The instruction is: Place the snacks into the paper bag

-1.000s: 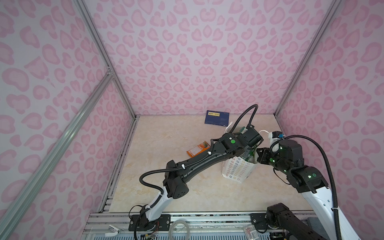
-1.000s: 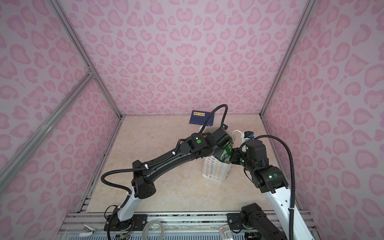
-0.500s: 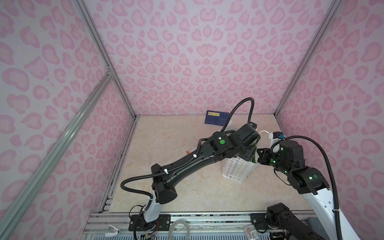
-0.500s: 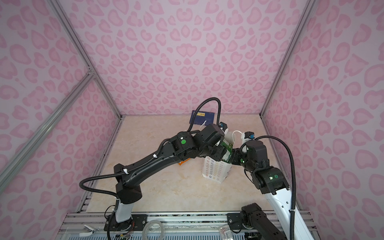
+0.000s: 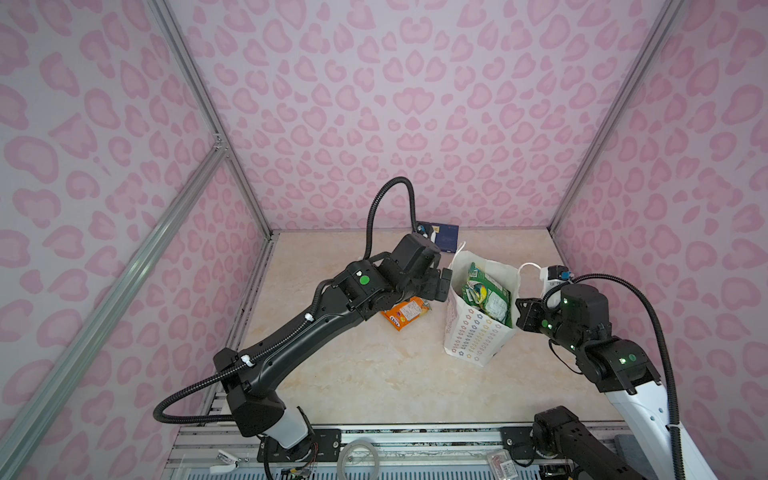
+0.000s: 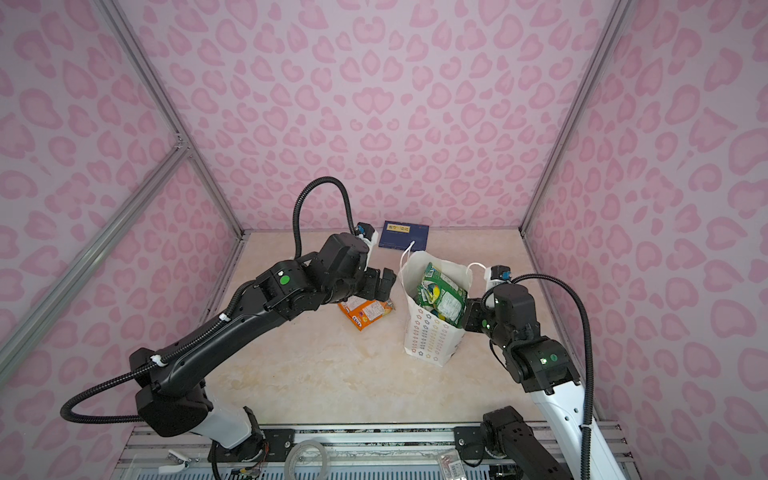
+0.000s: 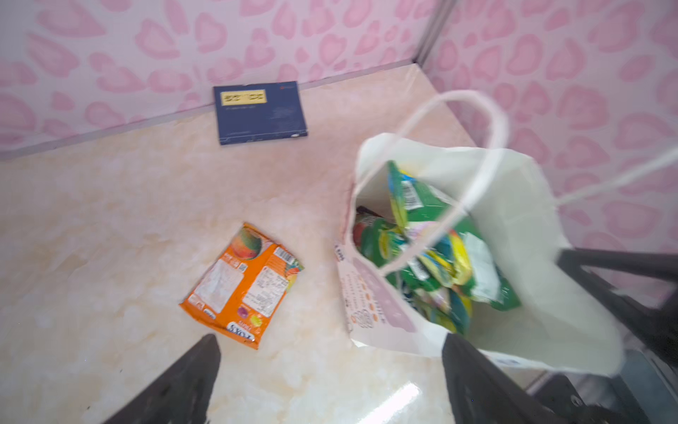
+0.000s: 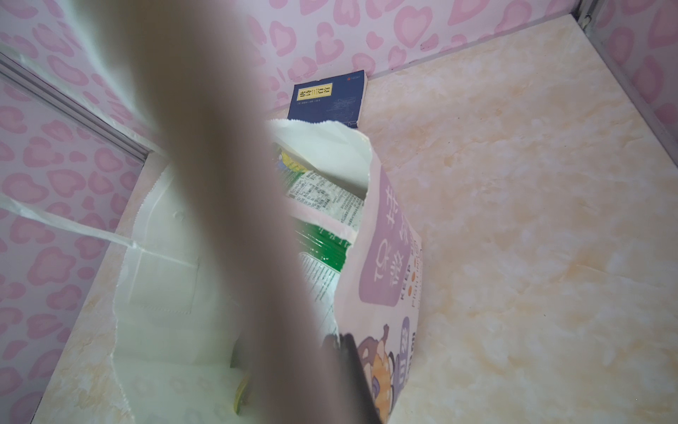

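Note:
The white paper bag [image 5: 473,336] [image 6: 430,338] stands open right of the table's middle, with several green snacks [image 5: 487,291] [image 6: 441,291] [image 7: 433,253] sticking up inside. One orange snack pouch [image 5: 405,316] [image 6: 368,312] [image 7: 242,286] lies flat on the table to its left. My left gripper [image 5: 441,284] [image 6: 383,283] [image 7: 330,341] hangs open and holds nothing, between the orange pouch and the bag's left wall. My right gripper [image 5: 521,309] [image 6: 469,311] [image 8: 337,339] is shut on the bag's right wall at the rim.
A dark blue flat card [image 5: 448,240] [image 6: 404,235] [image 7: 261,112] [image 8: 330,97] lies against the back wall behind the bag. The bag's white cord handles [image 5: 530,268] [image 7: 491,121] stand up above its mouth. Pink patterned walls close in three sides.
My left gripper has opened and drawn back to the left, out from over the bag's mouth. The green pouch it carried now rests in the bag. The right gripper has stayed in place.

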Controlling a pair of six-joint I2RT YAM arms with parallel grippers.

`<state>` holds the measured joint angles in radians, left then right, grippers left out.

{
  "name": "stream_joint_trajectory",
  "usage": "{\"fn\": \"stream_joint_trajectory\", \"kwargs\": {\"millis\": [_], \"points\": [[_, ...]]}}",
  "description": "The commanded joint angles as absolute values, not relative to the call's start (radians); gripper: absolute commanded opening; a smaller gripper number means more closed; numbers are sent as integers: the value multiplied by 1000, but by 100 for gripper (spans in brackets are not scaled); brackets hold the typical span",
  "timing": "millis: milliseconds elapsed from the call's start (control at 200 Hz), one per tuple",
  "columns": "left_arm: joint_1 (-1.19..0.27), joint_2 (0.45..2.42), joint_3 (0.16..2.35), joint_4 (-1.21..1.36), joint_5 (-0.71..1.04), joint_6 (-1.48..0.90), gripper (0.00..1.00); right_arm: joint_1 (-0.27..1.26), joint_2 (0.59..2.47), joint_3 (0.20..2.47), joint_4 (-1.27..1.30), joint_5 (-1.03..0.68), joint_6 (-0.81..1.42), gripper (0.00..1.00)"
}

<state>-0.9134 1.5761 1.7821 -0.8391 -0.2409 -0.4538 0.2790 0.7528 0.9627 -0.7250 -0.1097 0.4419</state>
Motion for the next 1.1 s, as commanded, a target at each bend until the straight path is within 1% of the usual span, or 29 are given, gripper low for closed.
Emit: {"fn": "stream_joint_trajectory", "kwargs": {"millis": [0,90,145,190,285,395,455,555,585,710,720,730,765,865,985,1095], "points": [[-847,1611,1781,-766,-112,-462,98,280,752,953,-718,-125,440,0],[-843,1680,1834,-788,-37,-415,100,280,746,959,-725,-126,440,0],[-847,1700,1830,-763,41,-395,100,280,741,961,-728,-123,440,0],[-850,1718,1827,-747,70,-395,100,280,738,961,-728,-121,441,0],[-849,1796,1907,-802,-4,-425,98,280,735,958,-726,-126,448,0],[-847,1891,2021,-865,-101,-439,94,280,738,952,-726,-132,452,0],[-847,1939,2074,-885,-108,-430,91,279,739,953,-725,-138,453,0],[-848,2019,2166,-941,-129,-427,80,280,738,956,-730,-134,450,0],[-847,2039,2186,-955,-121,-425,74,280,738,956,-729,-132,450,0],[-851,2068,2209,-969,-40,-418,39,280,742,957,-725,-131,448,0],[-852,2069,2209,-970,-35,-417,38,281,744,957,-724,-132,449,0],[-853,2068,2209,-971,-29,-417,33,281,744,956,-724,-132,449,0],[-857,2065,2209,-975,-22,-417,23,280,747,955,-721,-131,447,0],[-875,2044,2222,-986,-12,-417,4,280,763,952,-705,-133,445,0],[-935,2028,2306,-1003,-38,-429,3,282,802,963,-656,-166,465,0],[-1010,2083,2465,-1072,-75,-453,3,310,848,1017,-623,-172,482,0]]}}
